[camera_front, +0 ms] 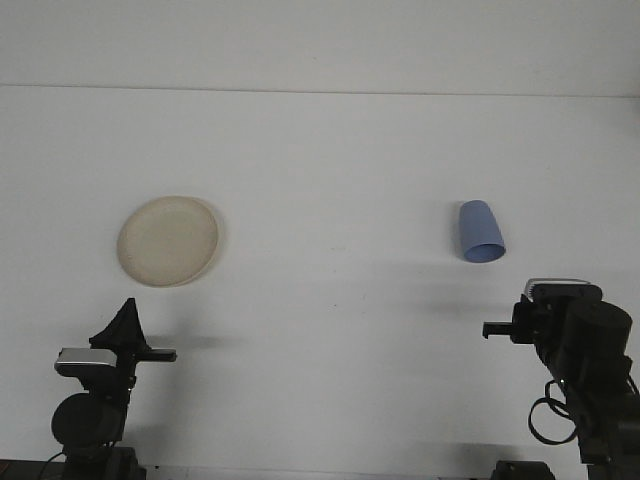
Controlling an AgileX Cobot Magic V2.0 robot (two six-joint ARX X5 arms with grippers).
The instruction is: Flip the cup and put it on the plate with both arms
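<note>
A blue cup (480,232) lies on its side on the white table, right of centre, with its open mouth towards the camera. A round cream plate (168,240) lies flat at the left. My left gripper (127,320) sits low at the near left, in front of the plate and well apart from it. My right gripper (528,318) is at the near right, a little in front of the cup and slightly to its right, not touching it. Neither gripper has anything in it that I can see.
The white table (330,190) runs back to a pale wall, with its far edge a thin line across the top. A wide bare stretch lies between the plate and the cup.
</note>
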